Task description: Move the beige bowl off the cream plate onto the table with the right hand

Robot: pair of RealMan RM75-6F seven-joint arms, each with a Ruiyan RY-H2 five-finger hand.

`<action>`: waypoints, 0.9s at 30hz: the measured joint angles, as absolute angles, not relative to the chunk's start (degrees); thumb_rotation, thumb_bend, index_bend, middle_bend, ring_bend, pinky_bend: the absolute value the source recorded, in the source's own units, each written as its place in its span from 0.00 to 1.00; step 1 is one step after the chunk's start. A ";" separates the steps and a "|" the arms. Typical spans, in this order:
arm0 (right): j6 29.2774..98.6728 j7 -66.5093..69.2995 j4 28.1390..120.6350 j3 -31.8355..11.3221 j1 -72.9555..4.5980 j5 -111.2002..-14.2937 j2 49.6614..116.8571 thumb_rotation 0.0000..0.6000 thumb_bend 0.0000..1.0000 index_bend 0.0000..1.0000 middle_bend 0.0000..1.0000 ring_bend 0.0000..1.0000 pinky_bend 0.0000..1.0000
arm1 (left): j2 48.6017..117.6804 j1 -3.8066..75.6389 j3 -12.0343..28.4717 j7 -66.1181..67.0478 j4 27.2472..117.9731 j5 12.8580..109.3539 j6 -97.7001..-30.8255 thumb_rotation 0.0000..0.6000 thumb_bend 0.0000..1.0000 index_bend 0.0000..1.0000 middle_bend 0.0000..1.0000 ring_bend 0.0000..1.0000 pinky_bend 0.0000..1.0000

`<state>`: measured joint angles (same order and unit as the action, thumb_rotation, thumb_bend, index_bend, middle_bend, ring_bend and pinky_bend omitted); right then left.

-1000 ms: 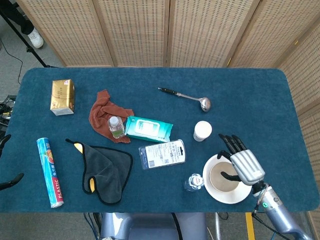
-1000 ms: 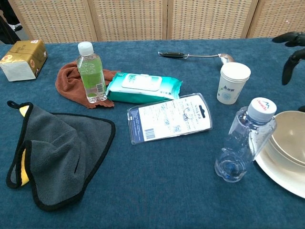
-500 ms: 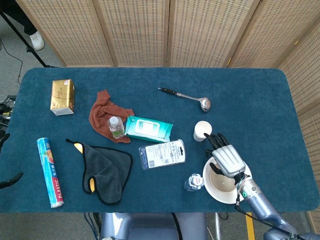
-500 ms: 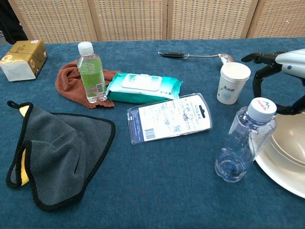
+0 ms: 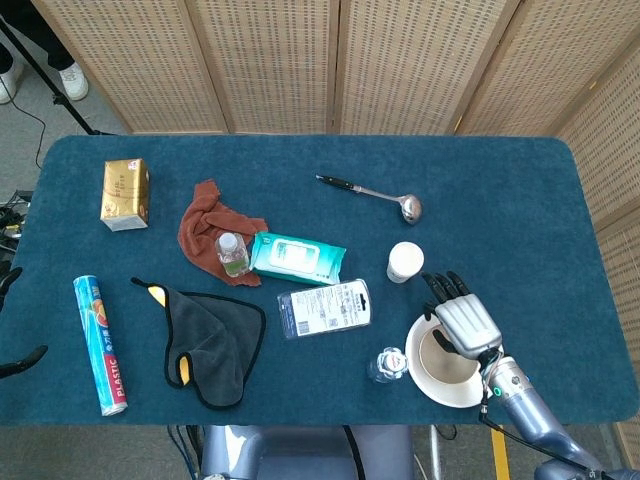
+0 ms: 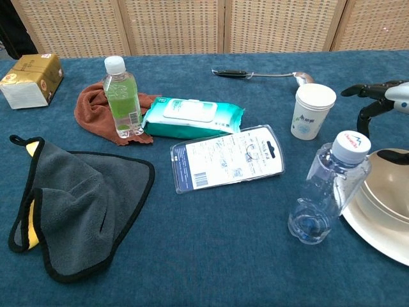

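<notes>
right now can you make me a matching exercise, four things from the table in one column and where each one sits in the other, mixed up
Things:
1. beige bowl
2. green-liquid bottle
3. ladle
4. plastic wrap roll

Places:
A. on the rust-red cloth
B. at the table's left edge, near the grey cloth
C. on the cream plate, under the right hand
D. far side of the table, beyond the paper cup

Pairs: 1-C, 2-A, 3-D, 4-B
</notes>
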<state>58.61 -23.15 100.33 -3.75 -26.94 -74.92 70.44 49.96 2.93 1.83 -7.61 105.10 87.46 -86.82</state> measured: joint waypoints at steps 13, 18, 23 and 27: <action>58.39 -18.60 96.87 -2.77 -27.01 -76.32 71.89 1.00 0.44 0.49 0.00 0.00 0.00 | 50.41 2.91 1.95 -6.60 105.36 87.17 -86.95 1.00 0.16 0.00 0.00 0.00 0.00; 58.26 -17.77 95.98 -2.60 -27.05 -76.33 72.30 1.00 0.45 0.53 0.00 0.00 0.00 | 50.40 2.99 1.89 -6.52 105.37 87.25 -86.75 1.00 0.16 0.00 0.00 0.00 0.00; 57.75 -16.31 95.47 -2.60 -27.14 -75.89 72.63 1.00 0.47 0.56 0.00 0.00 0.00 | 50.36 3.00 1.95 -6.61 105.38 87.07 -86.73 1.00 0.16 0.00 0.00 0.00 0.00; 57.29 -14.98 94.92 -2.58 -27.24 -75.70 72.95 1.00 0.47 0.61 0.00 0.00 0.00 | 50.34 3.04 1.89 -6.62 105.39 87.17 -86.63 1.00 0.16 0.00 0.00 0.00 0.00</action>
